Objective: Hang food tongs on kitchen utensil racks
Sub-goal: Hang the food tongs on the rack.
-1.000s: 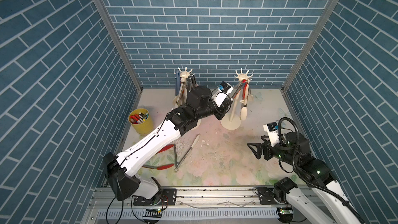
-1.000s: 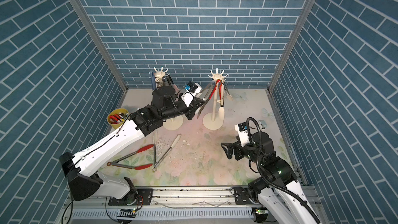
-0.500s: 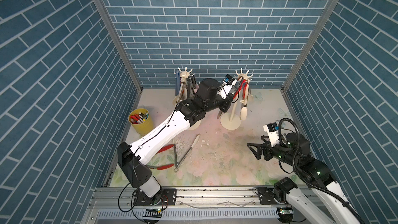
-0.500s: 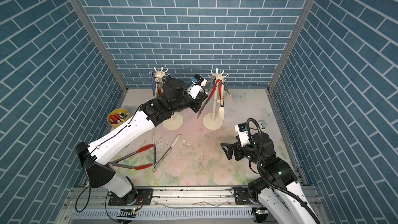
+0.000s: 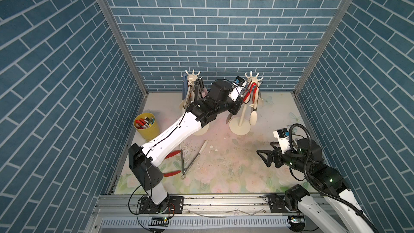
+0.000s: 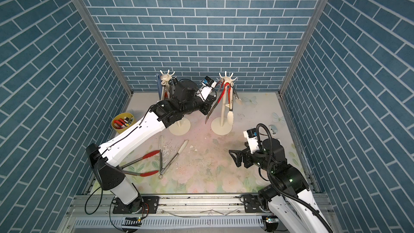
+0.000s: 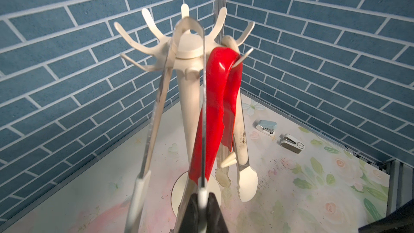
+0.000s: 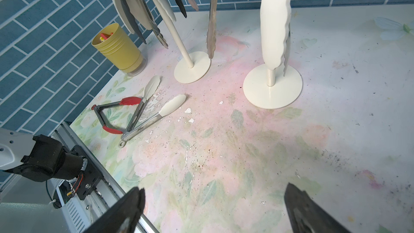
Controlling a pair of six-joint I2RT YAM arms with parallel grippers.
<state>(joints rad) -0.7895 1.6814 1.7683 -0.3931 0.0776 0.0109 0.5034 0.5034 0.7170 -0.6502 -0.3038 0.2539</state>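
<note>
Nearest the rail, the right gripper [image 8: 212, 198] hovers well above the flowered tabletop [image 8: 246, 153], its jaws spread wide with nothing between them; further in, toward the left arm's base, two pairs lie loose and splayed on the tabletop: red-tipped tongs [image 8: 130, 101] and cream-tipped tongs [image 8: 173, 105], one red tip touching a steel arm of the cream pair; beyond them a yellow cup [image 5: 149, 130] of markers stands by the side wall; at the back stand the two racks; the cup-side rack [image 6: 167, 78] carries a cluster of hanging tongs; at the other rack [image 7: 190, 99] the left gripper [image 7: 202, 205] has its jaws pressed together on one cream-tipped arm of the steel tongs [image 7: 156, 108], held upright with the bend up among the crown's hooks; whether it rests on a hook I cannot tell; red tongs [image 7: 215, 99] and pale tongs [image 7: 245, 175] hang from hooks just beside.
</note>
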